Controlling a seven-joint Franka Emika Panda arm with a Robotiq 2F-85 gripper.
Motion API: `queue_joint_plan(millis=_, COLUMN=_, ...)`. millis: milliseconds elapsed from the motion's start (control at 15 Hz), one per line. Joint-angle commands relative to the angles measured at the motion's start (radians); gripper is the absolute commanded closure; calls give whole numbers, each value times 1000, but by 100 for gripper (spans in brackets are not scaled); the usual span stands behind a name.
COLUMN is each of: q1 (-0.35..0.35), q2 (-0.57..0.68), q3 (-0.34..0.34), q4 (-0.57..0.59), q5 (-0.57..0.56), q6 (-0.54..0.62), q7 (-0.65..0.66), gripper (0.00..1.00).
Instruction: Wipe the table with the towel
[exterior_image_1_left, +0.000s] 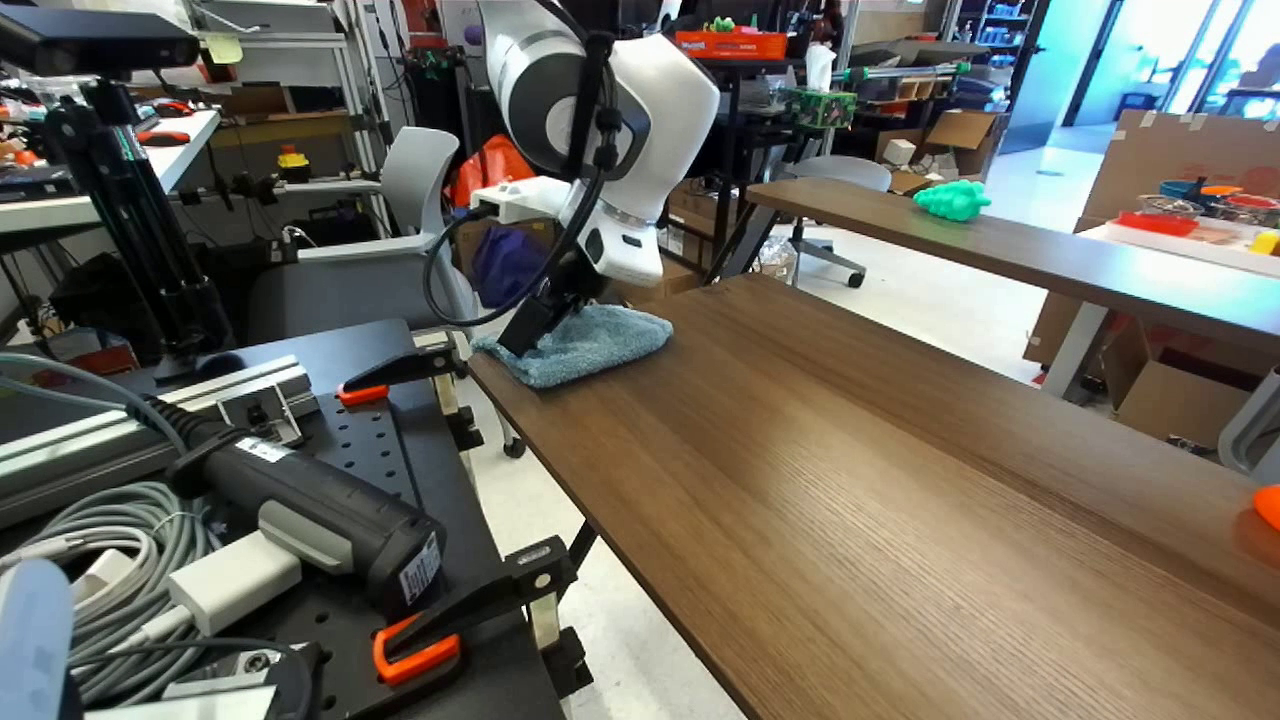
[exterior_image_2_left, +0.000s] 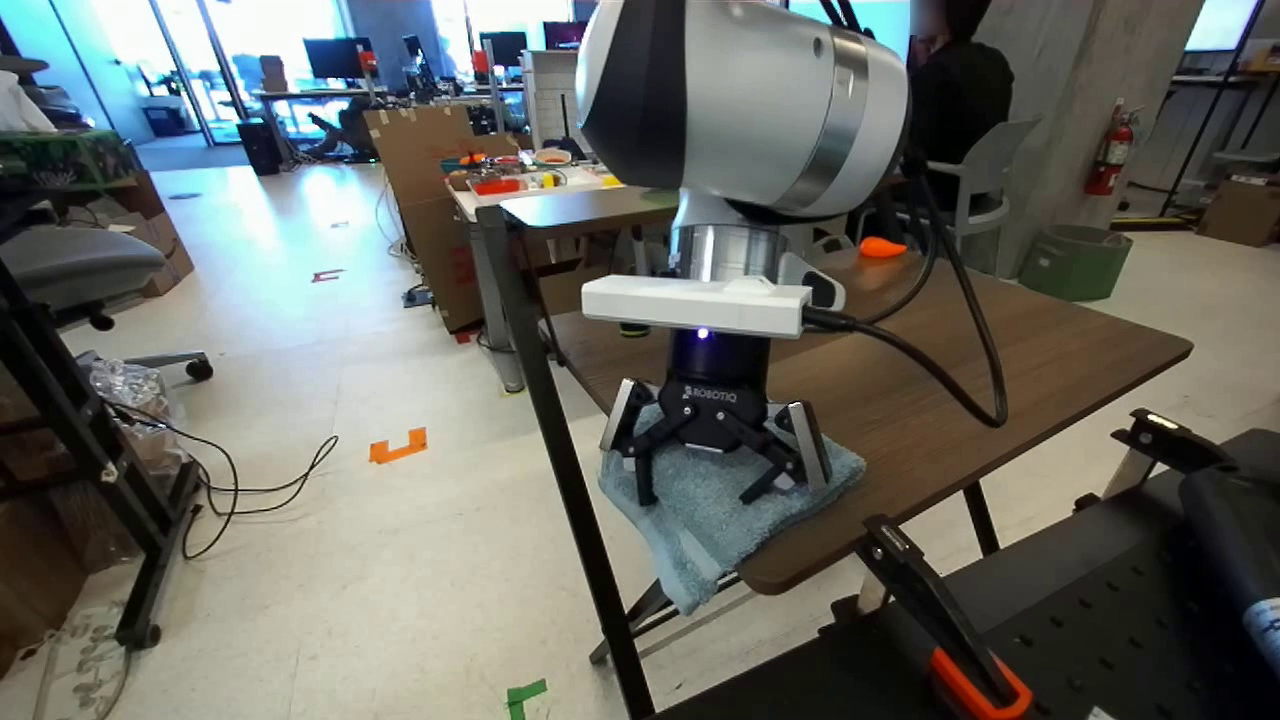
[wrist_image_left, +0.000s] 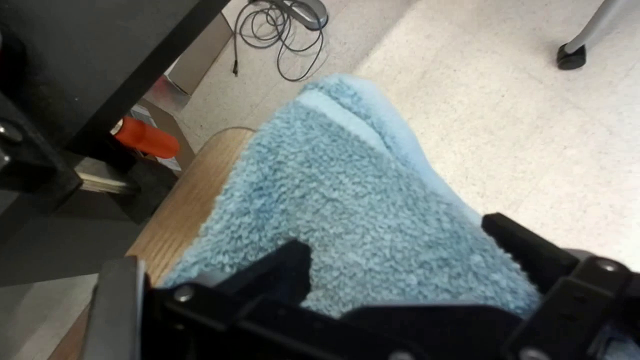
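Observation:
The light blue-grey towel (exterior_image_1_left: 610, 345) lies on one end of the dark brown table (exterior_image_1_left: 850, 480). In an exterior view the towel (exterior_image_2_left: 705, 535) hangs partly over the table's (exterior_image_2_left: 970, 370) end edge, near a rounded corner. My gripper (exterior_image_2_left: 697, 495) points down onto the towel, its two fingers spread apart. In the wrist view the towel (wrist_image_left: 340, 190) fills the space between the fingers of the gripper (wrist_image_left: 395, 237); one fingertip lies over it, the other at its edge with floor behind. No cloth shows pinched. I cannot tell how firmly the fingertips press on it.
A black cart (exterior_image_1_left: 345, 440) with orange-handled clamps (exterior_image_1_left: 420, 640) stands beside the table across a narrow gap. An orange object (exterior_image_2_left: 882, 247) lies at the table's far end. Another brown table (exterior_image_1_left: 850, 205) with a green item (exterior_image_1_left: 952, 200) stands alongside. A grey chair (exterior_image_1_left: 415, 200) is behind the arm.

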Motion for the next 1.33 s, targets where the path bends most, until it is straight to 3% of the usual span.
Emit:
queue_joint_plan(millis=0, q1=-96, q2=99, q3=13, q4=83, q5=30, q6=-142, q7=-168, gripper=0)
queue_joint_plan(millis=133, q1=-62, q2=95, q3=-2, q4=152, q5=32, q6=-177, q7=-162, gripper=0)
queue_joint_plan(millis=200, q1=-11, q2=114, q3=-54, q4=213, q5=-8, q6=-265, q7=-23, gripper=0)
queue_joint_plan(millis=333, q1=-3, q2=171, q3=-81, q4=308, q5=-57, q6=-424, q7=37, gripper=0)
queue_joint_plan(millis=400, q1=11, q2=194, q3=-92, q4=333, q5=-61, q6=-438, q7=76, gripper=0)
queue_joint_plan(millis=733, q1=-18, q2=281, q3=-74, q4=382, q5=-13, q6=-519, q7=22, gripper=0)
queue_joint_plan(millis=800, q1=1, q2=201, q3=-58, q4=341, q5=0, q6=-510, q7=27, gripper=0)
queue_joint_plan(millis=1267, q1=3, q2=169, q3=-56, q4=326, q5=5, q6=-518, q7=19, gripper=0)
